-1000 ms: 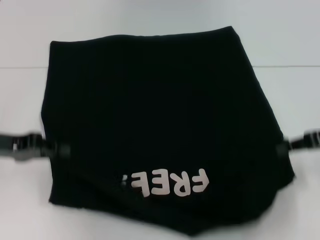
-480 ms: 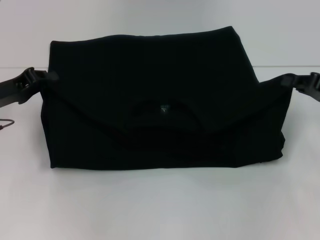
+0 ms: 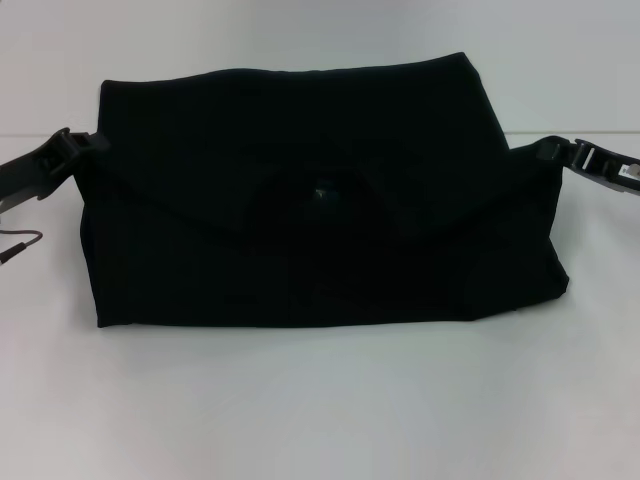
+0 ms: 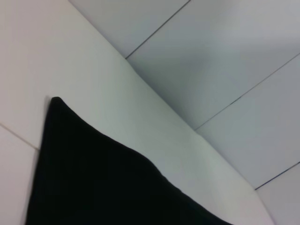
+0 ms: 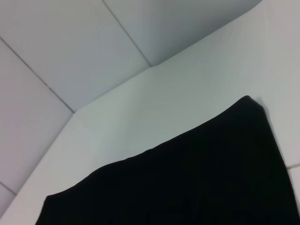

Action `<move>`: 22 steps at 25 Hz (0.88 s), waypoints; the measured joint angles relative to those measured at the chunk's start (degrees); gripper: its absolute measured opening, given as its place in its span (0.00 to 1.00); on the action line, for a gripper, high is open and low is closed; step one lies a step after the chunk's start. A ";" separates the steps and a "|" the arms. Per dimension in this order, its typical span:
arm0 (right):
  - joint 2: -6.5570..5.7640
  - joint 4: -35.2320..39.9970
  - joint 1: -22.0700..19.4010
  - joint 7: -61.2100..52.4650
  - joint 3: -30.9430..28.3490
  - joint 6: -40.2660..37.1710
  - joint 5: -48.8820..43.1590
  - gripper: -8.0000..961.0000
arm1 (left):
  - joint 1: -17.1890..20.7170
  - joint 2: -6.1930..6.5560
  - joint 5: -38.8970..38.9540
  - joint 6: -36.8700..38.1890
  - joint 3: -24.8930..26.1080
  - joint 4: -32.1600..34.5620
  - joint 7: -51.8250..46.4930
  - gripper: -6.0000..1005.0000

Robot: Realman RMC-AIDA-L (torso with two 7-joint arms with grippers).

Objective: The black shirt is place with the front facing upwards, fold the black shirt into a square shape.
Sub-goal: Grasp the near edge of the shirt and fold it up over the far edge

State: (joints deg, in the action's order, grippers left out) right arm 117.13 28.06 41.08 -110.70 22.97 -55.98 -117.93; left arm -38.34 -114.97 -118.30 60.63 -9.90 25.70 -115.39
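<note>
The black shirt [image 3: 300,270] lies on the white table [image 3: 320,410]. Its near part is folded back over itself, so the neck opening and small label [image 3: 322,195] face up. The lettering is hidden. My left gripper [image 3: 85,145] holds the folded flap's left corner and my right gripper [image 3: 555,152] holds its right corner, both at the shirt's side edges and raised over the table. The left wrist view shows a black shirt corner [image 4: 93,178] against the table. The right wrist view shows the shirt's edge [image 5: 201,178] likewise.
A thin cable end [image 3: 20,245] hangs from my left arm to the left of the shirt. A table seam [image 3: 580,133] runs across behind the grippers. Floor tiles [image 4: 225,56] show past the table's edge in both wrist views.
Both grippers carried the shirt's near edge away over the shirt. The lettering went out of sight, and the neck opening now faces up. The fold is still held up.
</note>
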 joint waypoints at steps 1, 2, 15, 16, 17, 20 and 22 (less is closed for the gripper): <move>0.26 -0.04 0.29 0.14 0.13 0.93 0.06 0.07 | -0.10 -0.13 0.05 -0.65 -0.31 -0.06 0.12 0.02; 0.46 -0.07 0.54 0.32 0.22 1.87 0.07 0.07 | -0.24 -0.32 0.07 -1.45 -0.63 -0.14 0.37 0.02; 2.11 -2.18 1.41 9.97 1.34 10.23 3.35 0.07 | -2.12 -3.55 0.17 -12.19 -1.00 -2.16 6.73 0.02; 2.13 -2.19 1.31 10.43 1.33 10.17 3.61 0.07 | -2.12 -3.67 0.17 -12.54 -1.01 -2.16 6.74 0.08; 2.13 -2.20 1.17 10.75 1.29 10.11 3.83 0.10 | -2.05 -3.74 0.18 -12.75 -1.00 -2.16 6.75 0.14; 1.97 -2.21 0.43 10.76 0.90 9.89 4.15 0.19 | -1.45 -3.77 0.16 -12.79 -1.00 -2.22 6.57 0.30; 1.74 -2.22 -0.35 10.70 0.79 8.85 5.20 0.25 | -0.64 -3.63 -0.03 -11.96 -1.02 -2.26 6.25 0.39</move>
State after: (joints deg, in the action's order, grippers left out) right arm 118.87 25.85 40.73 -100.00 23.76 -47.14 -112.73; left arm -38.98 -118.60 -118.33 48.67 -10.91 23.44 -109.14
